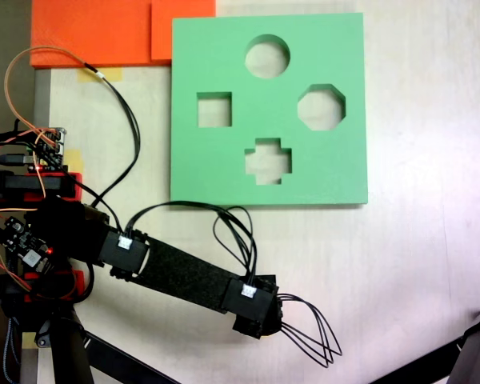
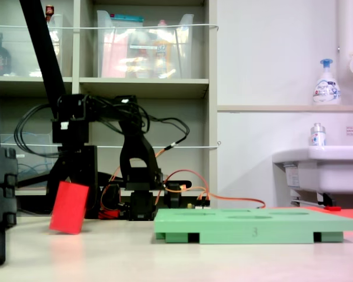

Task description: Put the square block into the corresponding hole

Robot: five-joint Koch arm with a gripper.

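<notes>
Square block [image 2: 69, 207], red foam, hangs tilted at lower left of a fixed view, just above the table [image 2: 165, 258], under the arm. We judge it light, squashy; pinch flat opposite faces. Fingers hidden; grip unknowable.

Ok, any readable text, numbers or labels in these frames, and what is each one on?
"3": on the front edge of the green foam board, in a fixed view.
Label on the pump bottle on the ledge: too small to read.
Label on the small bottle by the sink: too blurred to read.
Sign on the wall at the right edge: unreadable.
</notes>
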